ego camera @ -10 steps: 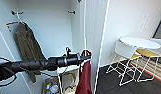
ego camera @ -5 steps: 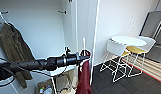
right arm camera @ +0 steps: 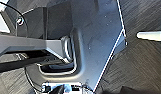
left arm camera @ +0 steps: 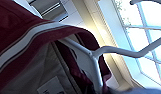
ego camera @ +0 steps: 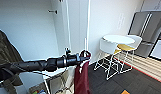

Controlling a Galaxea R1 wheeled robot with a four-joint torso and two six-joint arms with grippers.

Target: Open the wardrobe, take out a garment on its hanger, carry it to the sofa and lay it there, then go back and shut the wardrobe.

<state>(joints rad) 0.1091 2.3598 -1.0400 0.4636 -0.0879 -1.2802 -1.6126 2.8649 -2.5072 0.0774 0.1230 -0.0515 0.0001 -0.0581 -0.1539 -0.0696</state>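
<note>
Where left tool (ego camera: 84, 58) reaches, garment (ego camera: 81, 77) hangs.

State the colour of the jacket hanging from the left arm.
Maroon jacket with a white collar stripe, clearest in the left wrist view.

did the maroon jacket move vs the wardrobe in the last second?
Yes. The camera panned right: the olive jacket slid toward the left edge, the chairs toward centre. The maroon jacket keeps its place under the left end effector.

Dark carpet floor (right arm camera: 143, 65) below; white tapered leg (right arm camera: 149, 35) at edge.
</note>
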